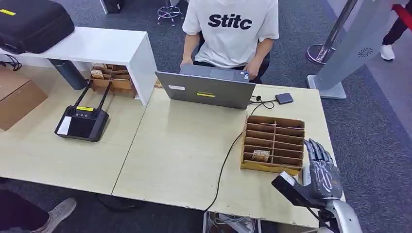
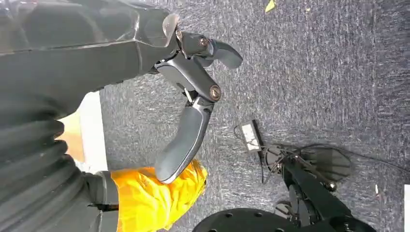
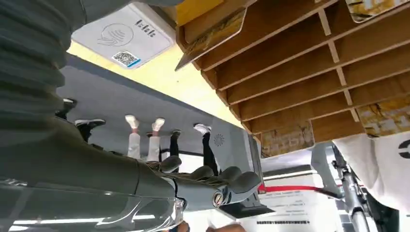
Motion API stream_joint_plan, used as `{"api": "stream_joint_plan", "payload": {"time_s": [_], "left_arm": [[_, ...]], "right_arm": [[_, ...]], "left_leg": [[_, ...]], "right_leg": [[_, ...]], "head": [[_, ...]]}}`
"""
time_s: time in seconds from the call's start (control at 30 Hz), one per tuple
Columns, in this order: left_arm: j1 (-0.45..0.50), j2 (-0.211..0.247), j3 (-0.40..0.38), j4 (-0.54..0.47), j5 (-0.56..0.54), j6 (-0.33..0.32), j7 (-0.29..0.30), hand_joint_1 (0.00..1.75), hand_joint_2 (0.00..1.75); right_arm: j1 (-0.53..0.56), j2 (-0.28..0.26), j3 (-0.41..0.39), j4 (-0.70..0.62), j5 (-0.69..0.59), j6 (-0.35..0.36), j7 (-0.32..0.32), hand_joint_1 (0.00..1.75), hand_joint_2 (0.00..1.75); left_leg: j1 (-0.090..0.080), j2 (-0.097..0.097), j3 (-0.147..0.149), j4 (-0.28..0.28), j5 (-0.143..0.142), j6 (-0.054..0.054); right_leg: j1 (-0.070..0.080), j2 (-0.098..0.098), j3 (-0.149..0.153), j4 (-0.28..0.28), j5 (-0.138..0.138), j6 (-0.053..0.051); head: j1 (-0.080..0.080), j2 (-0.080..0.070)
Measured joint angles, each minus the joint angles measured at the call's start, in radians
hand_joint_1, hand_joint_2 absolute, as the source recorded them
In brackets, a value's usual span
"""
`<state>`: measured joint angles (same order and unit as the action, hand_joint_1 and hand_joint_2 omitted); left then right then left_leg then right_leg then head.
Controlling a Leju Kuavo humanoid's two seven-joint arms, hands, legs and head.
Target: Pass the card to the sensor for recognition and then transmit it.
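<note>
One wooden card rack (image 1: 273, 143) sits on the pale table (image 1: 184, 155) at about four o'clock from the table's middle, its slots in two columns. In the head view one card (image 1: 261, 155) shows in a lower left slot; the right wrist view looks into the same rack (image 3: 309, 72) from close by and shows four cards: one leaning out of a slot at the end nearest the sensor (image 3: 210, 41), one at the picture's upper corner (image 3: 377, 7), and two in slots at the other end (image 3: 287, 140) and (image 3: 387, 118). One white sensor pad (image 3: 124, 36), printed with a tap symbol and a code square, lies flat on the table just beside the rack. The right hand (image 1: 321, 172) hovers at the table's five o'clock corner, just beside the rack's right edge, its fingers spread apart and pointing toward twelve o'clock, holding nothing. The left hand (image 2: 193, 92) hangs over grey carpet with its thumb and fingers apart and nothing between them. At twelve o'clock one person in a white shirt (image 1: 232, 29) sits behind one grey laptop (image 1: 206, 90). One black handheld controller (image 1: 81, 121) lies at nine o'clock.
</note>
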<state>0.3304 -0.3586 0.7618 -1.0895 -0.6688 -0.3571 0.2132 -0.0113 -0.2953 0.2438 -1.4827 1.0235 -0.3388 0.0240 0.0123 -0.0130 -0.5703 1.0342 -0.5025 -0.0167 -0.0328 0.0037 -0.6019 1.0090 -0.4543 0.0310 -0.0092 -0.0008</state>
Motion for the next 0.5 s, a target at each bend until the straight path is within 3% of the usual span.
{"api": "stream_joint_plan", "payload": {"time_s": [0.27,0.5], "left_arm": [[-0.021,0.0,0.039,0.002,-0.063,-0.023,-0.044,0.0,1.75],[-0.031,0.0,0.065,0.011,-0.087,-0.03,-0.058,0.0,1.75]], "right_arm": [[-0.049,0.024,0.011,0.091,0.008,-0.06,-0.014,0.0,1.75],[-0.066,0.049,0.019,0.148,-0.004,-0.072,-0.018,0.0,1.75]], "left_leg": [[0.0,0.0,0.0,0.0,0.0,0.0],[0.0,0.0,0.0,0.0,0.0,0.0]], "right_leg": [[0.0,0.0,0.0,0.0,0.0,0.0],[0.0,0.0,0.0,0.0,0.0,0.0]], "head": [[0.0,0.0],[0.0,0.0]]}}
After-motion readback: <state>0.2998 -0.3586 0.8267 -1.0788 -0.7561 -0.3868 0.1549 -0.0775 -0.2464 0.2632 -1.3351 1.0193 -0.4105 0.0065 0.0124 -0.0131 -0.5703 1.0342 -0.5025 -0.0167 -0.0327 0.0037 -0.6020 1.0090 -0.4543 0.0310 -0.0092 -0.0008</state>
